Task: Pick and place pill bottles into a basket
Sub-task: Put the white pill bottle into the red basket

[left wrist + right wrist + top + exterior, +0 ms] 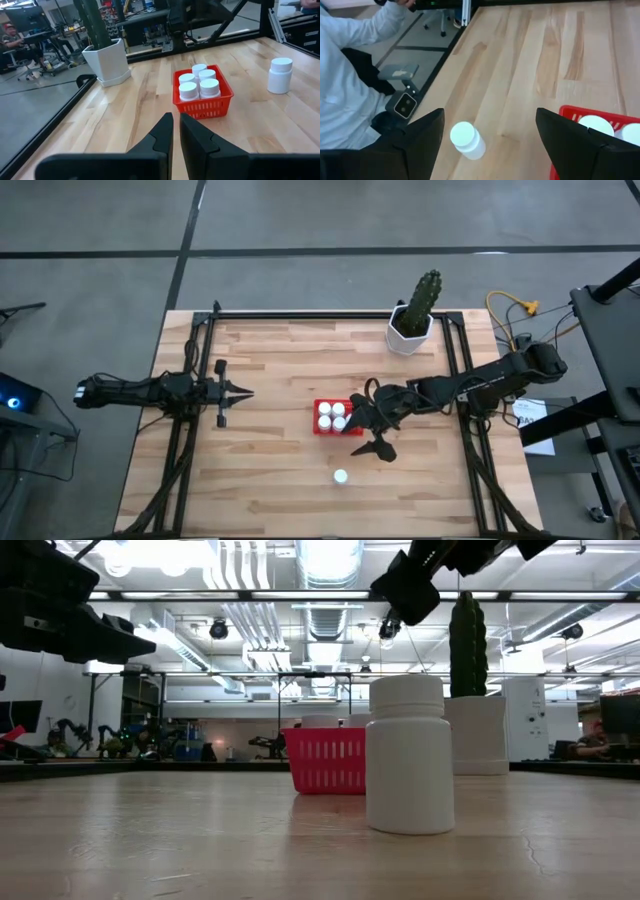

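Right tool [376, 432] spread wide beside basket [322, 429] (5 bottles inside); 1 bottle [341, 476] loose; left tool [246, 391] clenched.

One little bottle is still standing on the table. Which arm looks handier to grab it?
Probably the right. Its open gripper hovers by the basket, close to the loose bottle. The left gripper waits farther away, fingers together.

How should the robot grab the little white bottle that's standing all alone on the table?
Probably from straight above. The lone pill bottle stands upright on the table, apart from the basket, with bare wood all round. The open right gripper hovers nearby, so lowering its fingers either side of the round cap or the body just below looks best.
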Motion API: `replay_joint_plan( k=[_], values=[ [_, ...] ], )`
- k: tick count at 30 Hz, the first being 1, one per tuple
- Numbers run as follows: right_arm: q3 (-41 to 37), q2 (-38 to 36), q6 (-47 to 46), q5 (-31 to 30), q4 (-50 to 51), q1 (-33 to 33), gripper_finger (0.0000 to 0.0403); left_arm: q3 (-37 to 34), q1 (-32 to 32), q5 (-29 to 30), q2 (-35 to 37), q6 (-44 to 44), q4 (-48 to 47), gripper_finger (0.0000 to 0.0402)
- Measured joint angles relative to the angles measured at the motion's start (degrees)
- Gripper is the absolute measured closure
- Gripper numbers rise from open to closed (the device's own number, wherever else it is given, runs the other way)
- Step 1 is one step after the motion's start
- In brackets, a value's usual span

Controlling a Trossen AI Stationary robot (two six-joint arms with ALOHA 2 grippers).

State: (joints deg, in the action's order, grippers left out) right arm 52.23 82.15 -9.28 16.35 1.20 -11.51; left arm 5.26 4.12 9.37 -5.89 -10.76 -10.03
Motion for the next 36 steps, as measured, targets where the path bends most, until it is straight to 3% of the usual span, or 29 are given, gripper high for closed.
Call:
replay_joint_plan(
  k=[10, 15, 19, 24, 36],
  values=[
    [0.52, 0.02, -3.20, 0.01, -2.66, 0.00, 0.0105, 0.00, 0.00, -0.02, -0.04, -0.01, 0.02, 0.0387],
    [2.90, 0.28, -3.22, -0.57, 5.72, -0.31, 0.0122, 0.00, 0.00, -0.02, -0.04, -0.02, 0.03, 0.0387],
    [6.59, 1.81, -0.48, -4.95, 13.46, -1.81, 0.0140, 0.02, 0.00, -0.02, -0.04, -0.02, 0.06, 0.0387],
    [11.95, 6.32, 2.19, -8.87, 21.36, -4.16, 0.0159, 0.02, 0.00, -0.01, -0.04, -0.02, 0.04, 0.0387],
    [23.50, 22.74, 3.79, -8.71, 31.81, -6.89, 0.0158, 0.04, 0.00, 0.13, -0.33, 0.00, 0.00, 0.0387]
  ],
)
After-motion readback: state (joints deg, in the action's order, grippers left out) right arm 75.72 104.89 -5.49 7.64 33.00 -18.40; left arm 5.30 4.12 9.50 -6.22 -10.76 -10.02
